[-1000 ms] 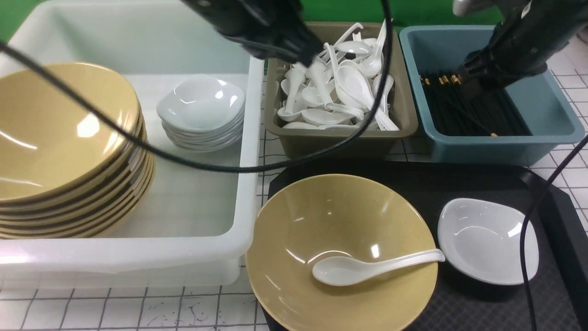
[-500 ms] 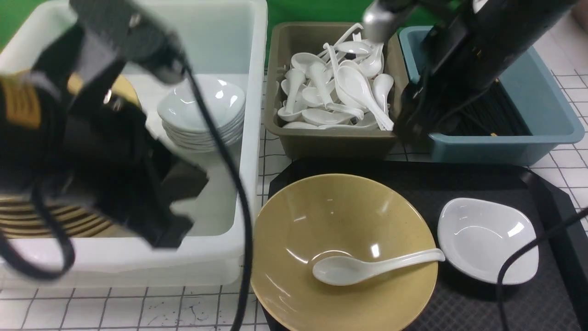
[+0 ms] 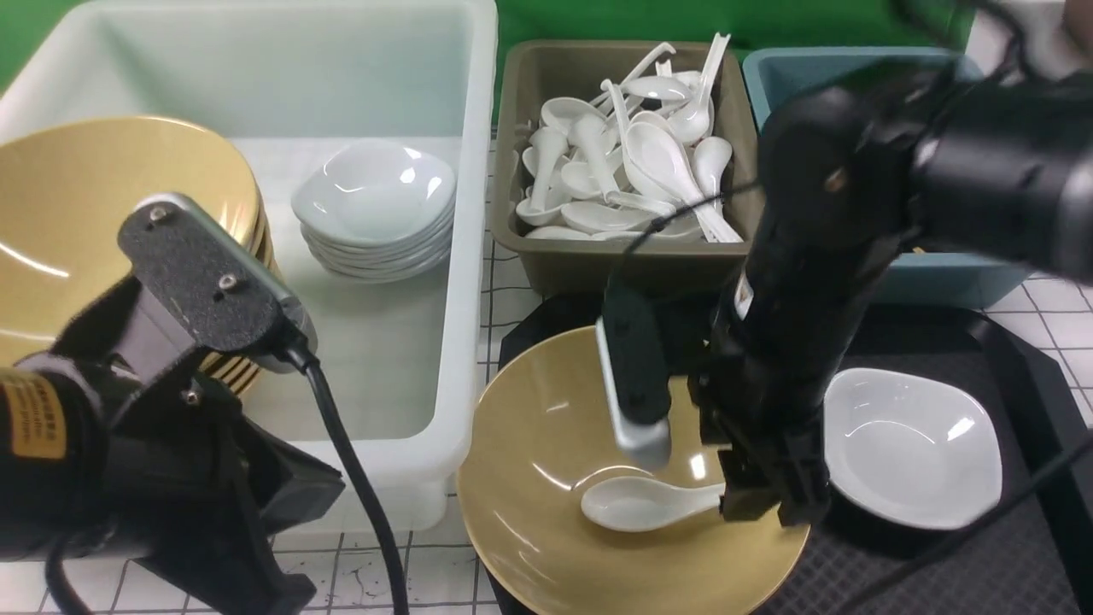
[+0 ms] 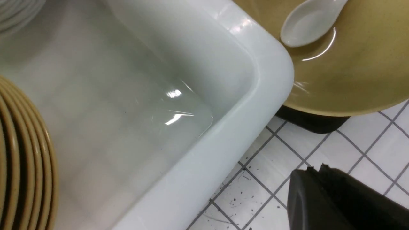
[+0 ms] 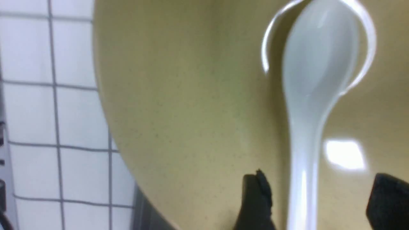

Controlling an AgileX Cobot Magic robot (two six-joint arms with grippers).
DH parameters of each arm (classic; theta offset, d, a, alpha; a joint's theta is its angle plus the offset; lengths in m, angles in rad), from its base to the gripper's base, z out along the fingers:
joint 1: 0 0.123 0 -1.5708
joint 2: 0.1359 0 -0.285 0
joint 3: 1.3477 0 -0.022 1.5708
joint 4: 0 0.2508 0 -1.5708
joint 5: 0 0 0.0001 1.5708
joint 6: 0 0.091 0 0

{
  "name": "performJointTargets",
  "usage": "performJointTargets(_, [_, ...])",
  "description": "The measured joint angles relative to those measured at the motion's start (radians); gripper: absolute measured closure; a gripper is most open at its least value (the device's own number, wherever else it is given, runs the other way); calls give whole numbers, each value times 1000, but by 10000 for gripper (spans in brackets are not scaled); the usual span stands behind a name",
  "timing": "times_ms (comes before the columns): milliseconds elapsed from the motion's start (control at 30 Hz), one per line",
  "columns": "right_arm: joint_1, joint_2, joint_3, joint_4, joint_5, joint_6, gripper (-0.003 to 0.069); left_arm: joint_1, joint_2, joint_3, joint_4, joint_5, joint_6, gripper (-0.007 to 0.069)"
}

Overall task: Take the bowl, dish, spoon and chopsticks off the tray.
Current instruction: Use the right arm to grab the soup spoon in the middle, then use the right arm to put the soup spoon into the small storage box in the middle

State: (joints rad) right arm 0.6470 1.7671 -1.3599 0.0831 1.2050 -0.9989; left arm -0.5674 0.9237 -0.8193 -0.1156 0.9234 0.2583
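The right gripper [image 3: 768, 504] is wide open, low over the yellow bowl [image 3: 546, 444], with one jaw on each side of the white spoon's [image 3: 636, 502] handle. The spoon lies in the bowl, on the black tray [image 3: 939, 572]. The left gripper [image 4: 319, 179] is closed and holds nothing, by the white tub [image 4: 223, 127].

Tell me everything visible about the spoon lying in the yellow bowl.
The spoon is glossy white, ceramic-looking, with a deep oval scoop and a short thick handle. It lies scoop-up inside the bowl, scoop at the bottom, handle pointing toward the robot's right. The right gripper straddles the handle, jaws open and clear of it on both sides.
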Motion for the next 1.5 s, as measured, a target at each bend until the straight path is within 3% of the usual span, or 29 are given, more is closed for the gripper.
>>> performJointTargets(300, [0, 127, 5, -17, -78, 9, 211, 0, 0, 24, 0, -111, 1, 638])
performJointTargets(400, [0, 131, 5, -25, -98, 20, 302, 0, 0, 24, 0, -138, 2, 638])
performJointTargets(467, [0, 131, 4, -28, -98, 24, 435, 0, 0, 25, 0, -163, 2, 638])
performJointTargets(500, [0, 132, -2, -27, -90, 26, 468, 0, 0, 25, 0, -173, 2, 638])
performJointTargets(667, [1, 134, -58, -28, -26, 36, 461, 0, 0, 25, -3, -237, -1, 638])
performJointTargets(933, [-83, 113, -365, -67, -17, 174, 461, 0, 70, -15, 6, -311, -191, 638])
performJointTargets(1133, [-190, 127, -455, -83, -358, 481, 461, 0, 258, -198, 8, -264, -216, 638])
performJointTargets(1300, [-243, 200, -461, -83, -579, 618, 460, 0, 388, -361, 8, -178, -178, 638])
performJointTargets(1400, [-256, 248, -461, -83, -647, 667, 428, 0, 435, -401, 8, -147, -174, 638])
performJointTargets(1467, [-261, 288, -461, -83, -701, 736, 335, 0, 466, -411, 8, -120, -172, 638])
performJointTargets(1500, [-262, 301, -461, -83, -714, 780, 254, 0, 475, -411, 8, -103, -171, 638])
